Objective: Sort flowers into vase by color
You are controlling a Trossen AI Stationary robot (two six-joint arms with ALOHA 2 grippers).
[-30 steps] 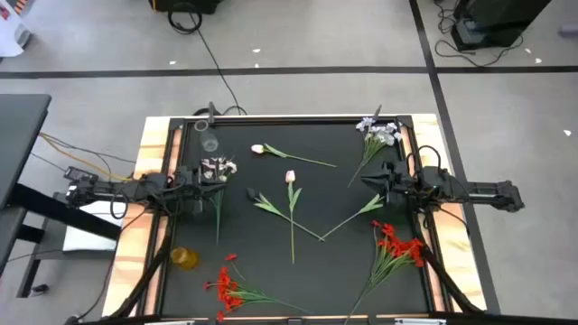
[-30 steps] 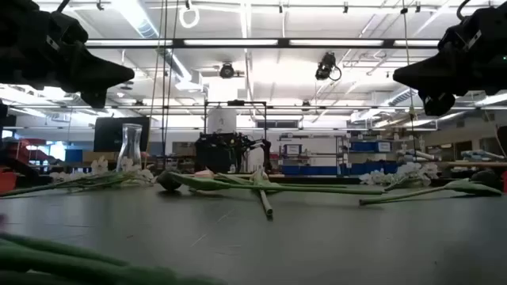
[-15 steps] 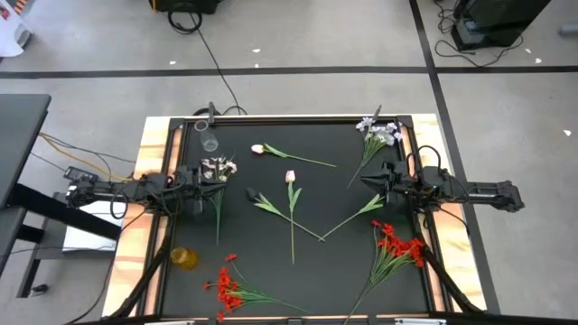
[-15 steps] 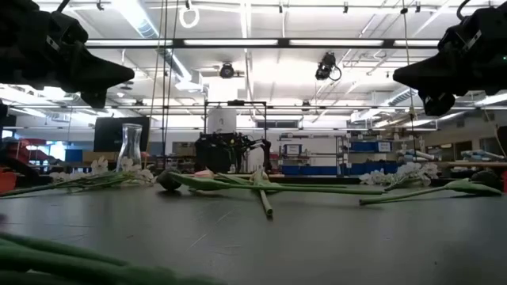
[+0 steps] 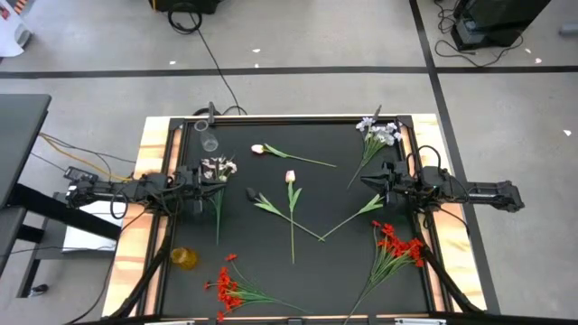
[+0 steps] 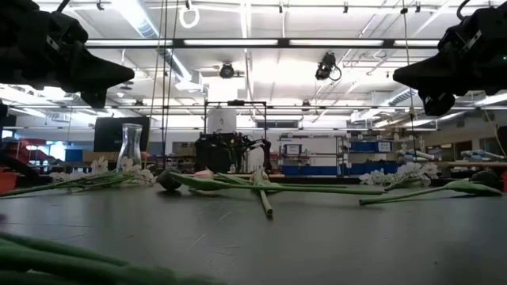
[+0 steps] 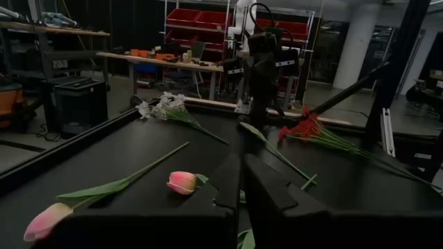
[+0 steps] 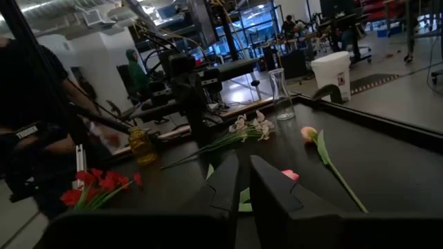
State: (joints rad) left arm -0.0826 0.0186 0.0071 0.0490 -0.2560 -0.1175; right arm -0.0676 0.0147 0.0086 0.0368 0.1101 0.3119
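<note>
Black-topped table (image 5: pixel 307 271) w/ pale wooden side rails is seen from above, both dark arms parked at mid-height on opposite edges. Left gripper (image 5: pixel 209 177) is held above the table's left side, over a white small-blossom spray (image 5: pixel 218 168) whose green stem runs toward the near edge; fingers (image 7: pixel 228 183) are closed together, nothing between them. Right gripper (image 5: pixel 368 180) is held above the right side, fingers (image 8: pixel 225 181) nearly together w/ a thin gap, empty.

Flowers are spread flat on the table, none in a vase. Red small-bloom spray (image 5: pixel 400 247) lies near right, below the right gripper; a second red spray (image 5: pixel 226 286) lies near left. A second white spray (image 5: pixel 379 132) lies at the far right corner. Pale pink tulip (image 5: pixel 290 178) is at centre, stem pointing to the near edge; another pink tulip (image 5: pixel 259 149) lies farther back, stem running right.

Clear glass vase (image 5: pixel 209 142) stands at far left; small amber glass vase (image 5: pixel 184 258) stands at near left, beside the rail.
</note>
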